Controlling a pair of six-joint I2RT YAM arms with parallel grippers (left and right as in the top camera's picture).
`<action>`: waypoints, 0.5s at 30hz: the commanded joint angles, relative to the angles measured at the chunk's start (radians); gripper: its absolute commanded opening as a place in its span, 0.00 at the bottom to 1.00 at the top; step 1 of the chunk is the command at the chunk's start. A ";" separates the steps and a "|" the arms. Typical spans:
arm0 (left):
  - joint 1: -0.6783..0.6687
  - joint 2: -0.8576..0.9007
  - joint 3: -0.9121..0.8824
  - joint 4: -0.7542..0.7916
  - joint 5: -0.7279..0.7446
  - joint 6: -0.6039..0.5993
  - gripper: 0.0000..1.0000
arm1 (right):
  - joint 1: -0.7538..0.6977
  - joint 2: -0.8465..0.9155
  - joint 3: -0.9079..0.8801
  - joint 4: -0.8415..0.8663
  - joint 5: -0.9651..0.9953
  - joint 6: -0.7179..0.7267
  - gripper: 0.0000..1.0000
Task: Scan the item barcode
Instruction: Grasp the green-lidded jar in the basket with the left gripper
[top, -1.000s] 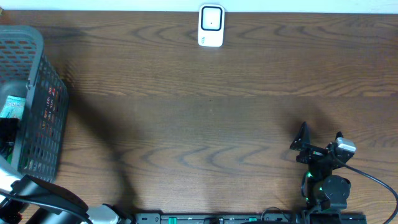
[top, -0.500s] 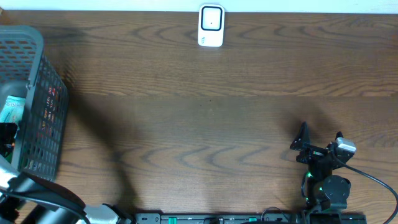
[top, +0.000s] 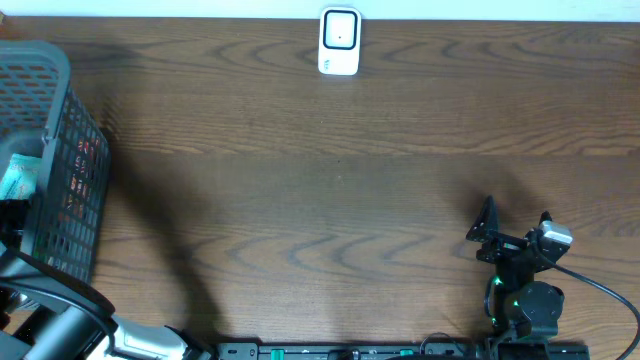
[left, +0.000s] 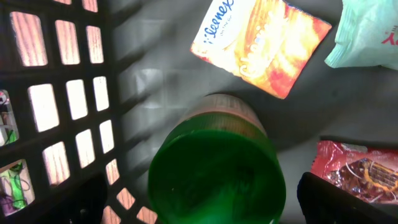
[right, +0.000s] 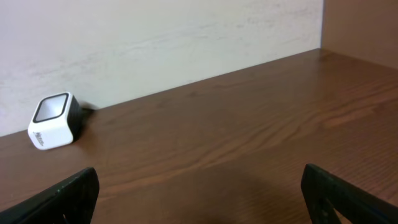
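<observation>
Left wrist: left gripper (left: 219, 206) spread wide, pointing down over green-lidded container (left: 214, 165) in basket (left: 112, 93).

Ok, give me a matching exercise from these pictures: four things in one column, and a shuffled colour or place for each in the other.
Things:
1. scanner
2. basket
3. bottle lid
4. Kleenex pack

Colour or place:
A. green
B. orange
C. far edge of the table, middle
D. left end of the table

Pairs: 1-C, 2-D, 3-A, 4-B
</observation>
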 joint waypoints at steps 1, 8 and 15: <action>0.003 0.030 -0.010 0.022 -0.002 0.006 0.98 | 0.006 0.001 -0.002 -0.003 0.002 -0.010 0.99; 0.003 0.035 -0.063 0.089 0.004 0.005 0.98 | 0.006 0.001 -0.002 -0.003 0.002 -0.010 0.99; 0.003 0.035 -0.120 0.150 0.051 0.006 0.98 | 0.006 0.001 -0.002 -0.003 0.002 -0.010 0.99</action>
